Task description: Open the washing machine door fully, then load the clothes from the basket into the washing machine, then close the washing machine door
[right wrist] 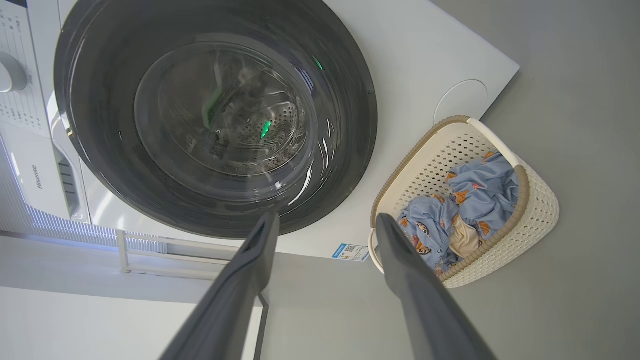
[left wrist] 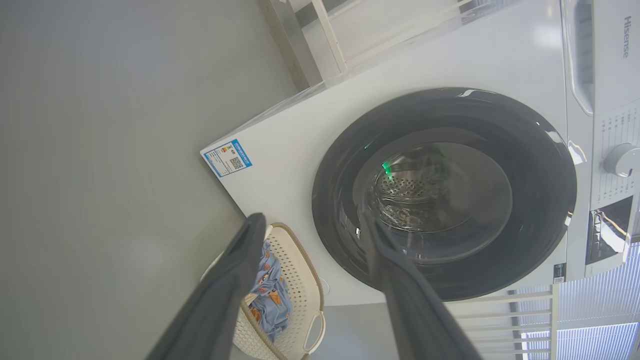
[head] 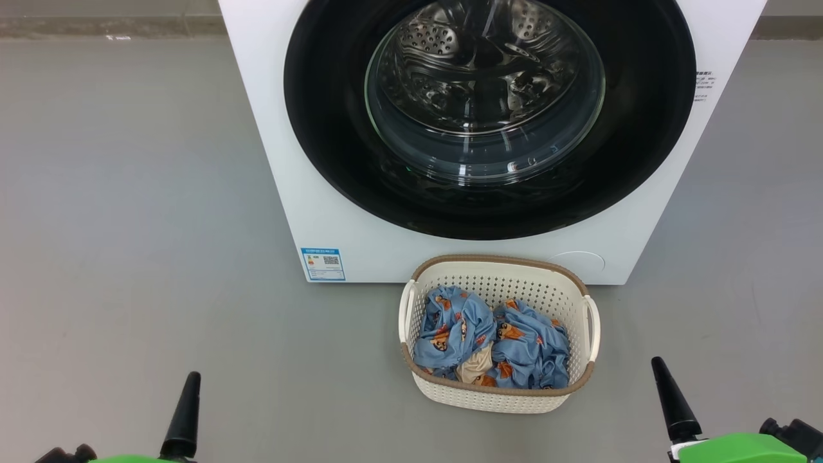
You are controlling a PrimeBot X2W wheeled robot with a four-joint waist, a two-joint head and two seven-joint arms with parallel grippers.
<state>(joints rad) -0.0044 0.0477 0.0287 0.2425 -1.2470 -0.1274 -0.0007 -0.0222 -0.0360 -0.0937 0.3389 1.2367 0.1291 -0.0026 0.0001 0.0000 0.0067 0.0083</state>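
Observation:
The white washing machine (head: 270, 128) stands ahead with its door (head: 334, 128) shut flat against the front; the steel drum shows through the glass bowl. Right in front of it on the floor sits the cream basket (head: 501, 260), holding the light blue printed clothes (head: 527, 347) and a small beige piece (head: 476, 366). A left finger (head: 183, 411) and a right finger (head: 672, 399) point up from the bottom corners, well short of the basket. My left gripper (left wrist: 312, 220) is open and empty, and my right gripper (right wrist: 326, 216) is open and empty too.
Grey floor (head: 128, 225) spreads on both sides of the machine and basket. A blue label sticker (head: 323, 264) is at the machine's lower left corner. A white slatted rack (right wrist: 150, 250) stands beside the machine. The control knob (left wrist: 620, 160) sits on the top panel.

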